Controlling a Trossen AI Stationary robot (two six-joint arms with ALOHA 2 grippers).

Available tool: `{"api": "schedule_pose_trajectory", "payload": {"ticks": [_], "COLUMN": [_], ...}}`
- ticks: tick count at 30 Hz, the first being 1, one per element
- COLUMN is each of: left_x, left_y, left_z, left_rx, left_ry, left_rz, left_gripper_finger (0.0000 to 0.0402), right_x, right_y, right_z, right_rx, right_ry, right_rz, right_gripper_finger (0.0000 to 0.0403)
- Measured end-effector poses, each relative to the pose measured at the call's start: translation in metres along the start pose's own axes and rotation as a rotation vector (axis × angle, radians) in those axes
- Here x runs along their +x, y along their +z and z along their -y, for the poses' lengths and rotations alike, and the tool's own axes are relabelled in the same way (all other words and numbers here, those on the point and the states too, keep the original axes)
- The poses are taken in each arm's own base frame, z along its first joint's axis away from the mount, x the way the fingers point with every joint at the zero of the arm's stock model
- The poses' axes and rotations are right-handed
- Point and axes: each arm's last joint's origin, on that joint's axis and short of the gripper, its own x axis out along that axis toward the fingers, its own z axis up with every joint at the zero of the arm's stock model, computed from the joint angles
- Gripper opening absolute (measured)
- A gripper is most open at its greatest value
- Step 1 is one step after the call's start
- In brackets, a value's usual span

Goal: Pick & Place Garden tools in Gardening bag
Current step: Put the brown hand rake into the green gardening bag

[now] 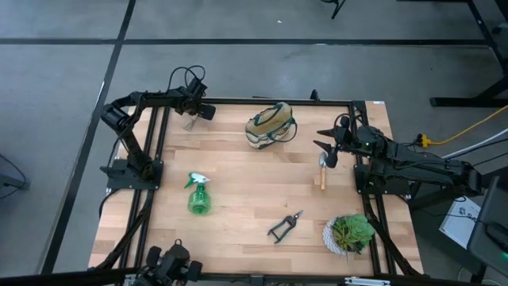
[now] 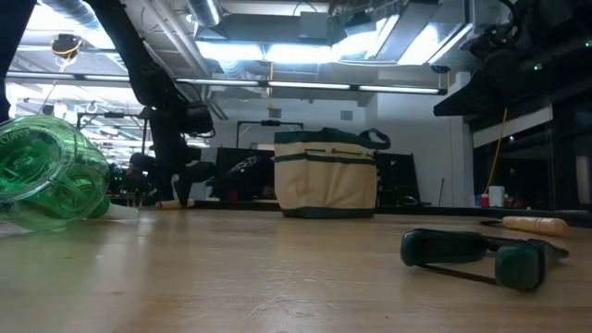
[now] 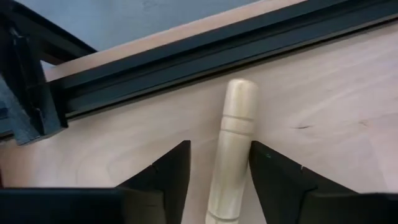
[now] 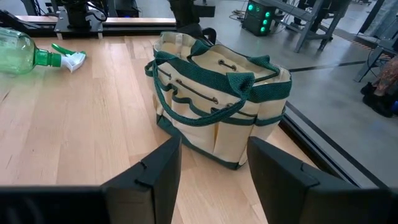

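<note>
My left gripper [image 1: 193, 116] is open at the table's far left corner, pointing down. Its fingers stand on either side of a rake's wooden handle [image 3: 233, 137], which lies flat on the table near the far rail; the rake head shows beside the gripper, toward the near side. My right gripper [image 1: 328, 151] is open and empty, above the blade end of the wooden-handled trowel [image 1: 321, 175] at the right. It faces the beige and green gardening bag [image 4: 217, 99], which stands upright at the far middle [image 1: 270, 125]. The green spray bottle [image 1: 198, 195] and the black-handled shears [image 1: 284, 226] lie on the table. My left gripper [image 3: 217, 155] comes from above with its fingers across the rake handle, near the handle's rounded free end [image 3: 239, 99]. One finger [image 3: 273, 174] is right beside the handle and the other stands off it. I cannot tell whether either touches it.
A leafy plant in a white pot [image 1: 349, 234] stands at the near right corner. Black frame rails [image 3: 205, 56] run along the table's edges. Bare wood lies in the middle between the bag, the bottle and the shears.
</note>
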Motion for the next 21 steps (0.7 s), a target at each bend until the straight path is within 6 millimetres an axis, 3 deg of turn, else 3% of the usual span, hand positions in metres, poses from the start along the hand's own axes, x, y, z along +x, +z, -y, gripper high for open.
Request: {"api": "schedule_pose_trajectory", "payload": {"ticks": [9,21], "left_x": [-0.001,-0.005], "left_y": [-0.004,-0.007], "left_z": [0.007,0.022], "left_rx": [0.043,0.074], "left_ry": [-0.015,-0.041], "left_rz": [-0.024,-0.007], "left_gripper_finger": [0.0059,0.0059], "right_x": [0.0,0.0], "right_y": [0.0,0.0], "right_z": [0.0,0.0], "right_rx": [0.0,0.0], "right_ry": [0.0,0.0], "right_rz": [0.0,0.0], "right_gripper_finger": [0.0185,0.0185]}}
